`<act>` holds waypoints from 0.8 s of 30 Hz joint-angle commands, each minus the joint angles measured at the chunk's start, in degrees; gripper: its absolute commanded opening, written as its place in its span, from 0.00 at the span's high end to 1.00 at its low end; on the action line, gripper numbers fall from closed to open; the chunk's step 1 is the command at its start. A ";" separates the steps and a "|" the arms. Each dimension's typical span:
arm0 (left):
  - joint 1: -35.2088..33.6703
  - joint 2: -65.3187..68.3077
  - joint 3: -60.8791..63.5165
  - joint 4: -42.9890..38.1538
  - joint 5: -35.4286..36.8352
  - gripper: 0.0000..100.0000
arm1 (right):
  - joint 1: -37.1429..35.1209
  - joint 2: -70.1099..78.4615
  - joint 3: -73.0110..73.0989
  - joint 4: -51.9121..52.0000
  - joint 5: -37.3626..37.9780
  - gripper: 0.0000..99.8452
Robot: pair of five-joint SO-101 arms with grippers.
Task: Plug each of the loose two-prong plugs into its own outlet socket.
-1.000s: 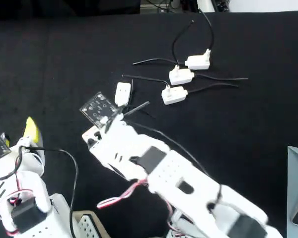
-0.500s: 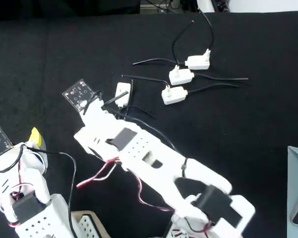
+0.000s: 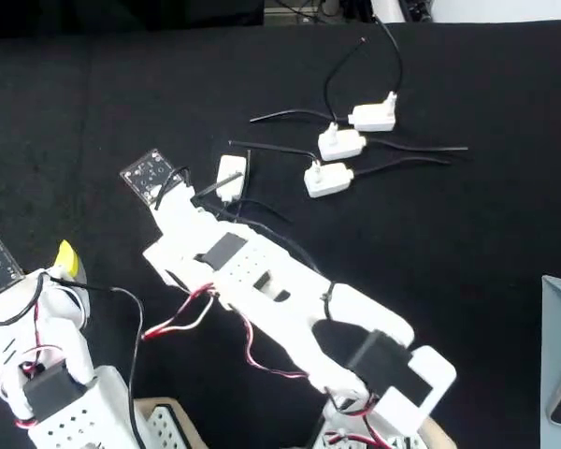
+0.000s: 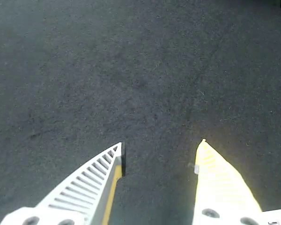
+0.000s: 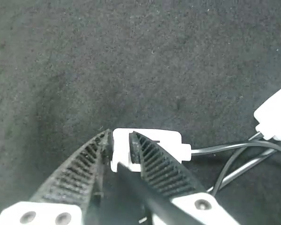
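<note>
One plug (image 5: 160, 143) pinched by right gripper (image 5: 118, 137), left gripper (image 4: 161, 146) spread

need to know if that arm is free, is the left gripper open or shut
open. in its wrist view the left gripper has both fingertips wide apart, with bare black table between them
</note>
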 commanded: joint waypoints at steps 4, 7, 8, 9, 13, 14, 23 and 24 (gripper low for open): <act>-0.57 -0.09 -0.22 -1.41 -0.18 0.75 | 0.62 4.18 -5.32 1.23 0.18 0.99; -0.57 -0.09 -0.22 -1.41 -0.18 0.75 | 0.70 6.81 -9.71 7.21 1.14 0.99; -0.66 -0.09 -0.22 -1.41 -0.18 0.75 | 0.79 7.25 -11.21 9.23 1.14 0.99; -0.66 -0.09 -0.22 -1.41 -0.26 0.75 | 0.88 7.25 -12.09 10.55 1.14 0.99; -0.57 -0.09 -0.13 -1.41 -0.26 0.75 | 0.62 5.14 -12.35 12.31 1.14 0.99; -0.57 -0.09 -0.13 -1.49 -0.26 0.75 | 0.62 4.44 -11.82 12.31 1.14 0.99; -0.48 -0.09 -0.13 -1.49 -0.26 0.75 | 0.62 2.07 -11.30 11.87 1.14 0.99; -0.48 -0.09 -0.13 -1.49 -0.26 0.75 | 0.62 2.07 -11.47 11.87 1.05 0.99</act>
